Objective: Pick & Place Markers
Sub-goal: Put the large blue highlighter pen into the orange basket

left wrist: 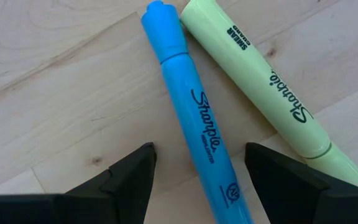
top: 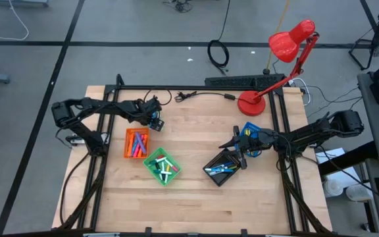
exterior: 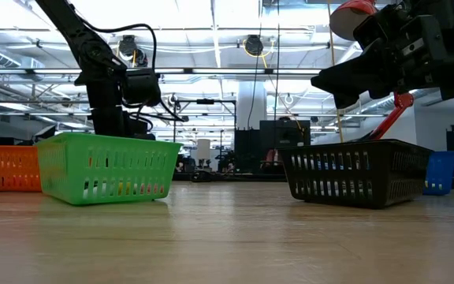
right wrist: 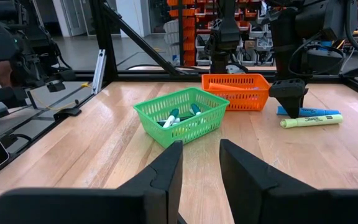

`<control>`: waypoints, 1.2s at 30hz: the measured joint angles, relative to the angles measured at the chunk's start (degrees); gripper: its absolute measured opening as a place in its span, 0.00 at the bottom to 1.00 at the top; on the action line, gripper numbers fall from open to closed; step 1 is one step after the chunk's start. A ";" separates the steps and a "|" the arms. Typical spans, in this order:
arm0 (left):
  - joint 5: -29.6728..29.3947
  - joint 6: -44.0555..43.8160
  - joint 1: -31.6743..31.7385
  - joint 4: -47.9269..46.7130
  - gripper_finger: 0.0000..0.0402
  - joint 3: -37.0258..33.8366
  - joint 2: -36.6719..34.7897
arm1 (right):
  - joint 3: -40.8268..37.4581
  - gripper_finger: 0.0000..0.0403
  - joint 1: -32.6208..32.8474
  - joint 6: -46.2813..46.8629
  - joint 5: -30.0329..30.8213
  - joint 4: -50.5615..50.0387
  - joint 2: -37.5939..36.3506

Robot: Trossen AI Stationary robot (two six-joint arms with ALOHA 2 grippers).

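The blue marker [left wrist: 197,118] reads "Sharpie" along its barrel. The yellow-green marker [left wrist: 260,81] reads "Sharpie" too, with "SMEAR GUARD" printed near its cap.

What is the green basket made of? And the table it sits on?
The green basket looks like thin moulded plastic: bright, even colour, with rows of slots in its walls. The table looks like wood, probably butcher block: pale planks with visible grain lines and a smooth, slightly shiny finish.

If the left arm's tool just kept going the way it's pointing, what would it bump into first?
Probably the blue marker lying on the table. The left tool points down at it with its jaws open to either side. The yellow-green marker lies just beside, outside the jaws.
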 joint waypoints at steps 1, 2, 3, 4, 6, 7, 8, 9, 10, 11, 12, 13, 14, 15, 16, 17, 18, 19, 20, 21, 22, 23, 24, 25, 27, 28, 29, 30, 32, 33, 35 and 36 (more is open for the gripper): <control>0.00 0.00 0.00 0.00 0.63 0.00 0.00 | 0.00 0.23 0.02 0.00 0.00 0.00 0.00; 0.00 0.00 0.00 -0.02 0.63 0.00 0.00 | 0.00 0.23 0.00 0.02 0.00 0.00 0.00; 0.00 0.00 0.00 0.00 0.63 0.00 0.00 | 0.00 0.23 0.02 0.02 0.00 0.00 0.00; 0.00 0.00 -0.01 -0.01 0.63 0.00 0.00 | 0.00 0.23 0.01 0.01 0.01 0.00 0.00; 0.00 0.00 -0.02 0.00 0.64 0.00 0.00 | 0.00 0.23 0.02 0.02 0.01 0.00 0.00; 0.00 0.00 -0.02 0.00 0.63 0.00 0.00 | 0.00 0.23 0.02 0.00 0.01 0.00 0.00; 0.00 0.00 -0.02 0.00 0.63 0.00 0.00 | 0.00 0.23 0.02 0.02 0.02 0.00 0.00; 0.00 0.00 -0.02 -0.01 0.63 0.00 0.00 | 0.00 0.23 0.00 0.02 0.02 0.00 0.00; 0.00 0.00 -0.02 -0.01 0.63 0.00 0.00 | 0.00 0.23 0.02 0.02 0.02 0.00 0.00; 0.00 0.00 -0.02 -0.01 0.63 0.00 0.00 | 0.00 0.23 0.02 0.00 0.02 0.00 0.00; 0.00 0.01 -0.02 0.00 0.63 0.00 0.00 | 0.00 0.23 0.02 0.02 0.02 0.00 0.00; 0.00 0.07 -0.02 0.00 0.63 0.00 0.00 | 0.00 0.23 0.01 0.02 0.01 0.00 0.00; 0.00 0.20 -0.02 0.00 0.63 0.00 0.00 | 0.00 0.23 0.02 0.02 0.01 0.00 0.00; 0.02 0.22 -0.02 -0.02 0.63 0.00 0.00 | 0.00 0.23 0.01 0.00 0.02 0.00 0.00; 0.04 0.22 -0.02 0.00 0.63 0.00 0.00 | 0.00 0.23 0.02 0.00 0.00 0.00 0.00; 0.06 0.24 -0.02 0.02 0.62 0.00 0.00 | 0.00 0.23 0.00 0.02 0.02 0.00 0.00; 0.08 0.33 -0.06 0.09 0.60 0.00 0.01 | 0.00 0.23 0.00 0.00 0.00 0.00 0.00; 0.16 0.35 -0.07 0.19 0.57 0.00 0.02 | 0.00 0.23 0.02 0.00 0.00 0.00 0.00; 0.34 0.34 -0.09 0.31 0.54 0.00 0.03 | 0.00 0.23 0.01 0.00 0.01 0.00 0.00; 0.52 0.34 -0.09 0.42 0.50 0.00 0.04 | 0.00 0.23 0.02 0.00 0.02 0.00 0.00; 0.61 0.32 -0.11 0.49 0.46 0.00 0.07 | 0.00 0.23 0.01 0.02 0.02 0.00 0.00; 0.59 0.20 -0.11 0.63 0.42 0.00 0.07 | 0.00 0.23 0.01 0.00 0.00 0.00 0.00; 0.57 0.03 -0.11 0.74 0.37 0.00 0.11 | 0.00 0.23 0.02 0.00 0.00 0.00 0.00; 0.48 -0.24 -0.11 0.84 0.33 0.00 0.12 | 0.00 0.23 0.02 0.01 0.02 0.00 0.00; 0.18 -0.66 -0.07 0.92 0.25 0.00 0.15 | 0.00 0.23 0.02 0.00 0.00 0.00 0.00; 0.09 -0.64 -0.07 0.92 0.21 0.01 0.15 | 0.00 0.23 0.02 0.02 0.00 0.00 0.00; -0.09 -0.43 -0.07 0.97 0.18 0.02 0.15 | 0.00 0.23 0.02 0.00 0.00 0.00 0.00; -0.34 0.01 -0.07 1.12 0.17 0.02 0.16 | 0.00 0.23 0.02 0.00 0.02 0.00 0.00; -0.84 0.78 -0.07 1.40 0.17 0.00 0.12 | 0.00 0.23 0.02 0.01 0.01 0.00 0.01; -0.95 1.13 -0.03 1.38 0.17 -0.03 -0.23 | 0.00 0.23 0.01 0.01 0.00 0.00 0.00; -1.01 1.99 0.09 1.36 0.17 -0.13 -1.53 | 0.00 0.23 0.02 0.00 0.02 0.00 0.00; -1.08 2.21 0.11 1.18 0.17 -0.16 -2.31 | 0.00 0.23 0.02 0.00 0.02 0.00 0.00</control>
